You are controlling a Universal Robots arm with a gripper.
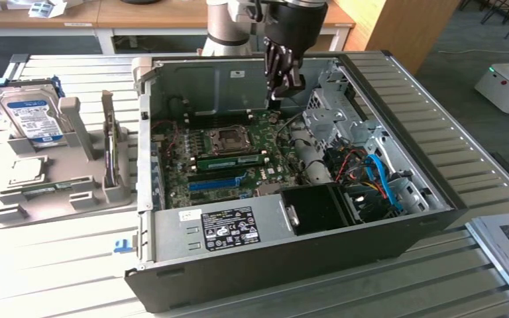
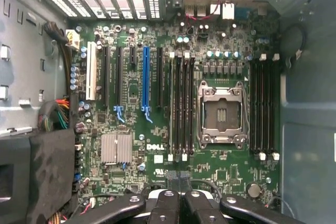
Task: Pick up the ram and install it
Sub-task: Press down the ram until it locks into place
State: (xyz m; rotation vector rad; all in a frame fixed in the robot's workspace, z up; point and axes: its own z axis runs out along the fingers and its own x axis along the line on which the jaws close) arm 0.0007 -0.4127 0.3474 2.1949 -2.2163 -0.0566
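The gripper (image 1: 277, 93) hung inside the open computer case (image 1: 325, 245), in the upper middle of the exterior view. Its fingers were pressed together and held nothing. The wrist view showed the same closed gripper (image 2: 178, 192) over the motherboard (image 2: 157, 156), with no object between the fingers.

The ram (image 1: 230, 159) lay in a slot at the centre of the exterior view, just beside the CPU socket (image 1: 228, 139). It sat between that socket and the long blue slot (image 1: 215, 183), lower in the frame than the fingertips and apart from them. Whether it was pressed fully home could not be told.

The case stood on the slatted table (image 1: 51, 265). On the exterior view's left, a grey holder (image 1: 82, 192) carried a hard drive (image 1: 29, 116) standing upright — well apart from the gripper.
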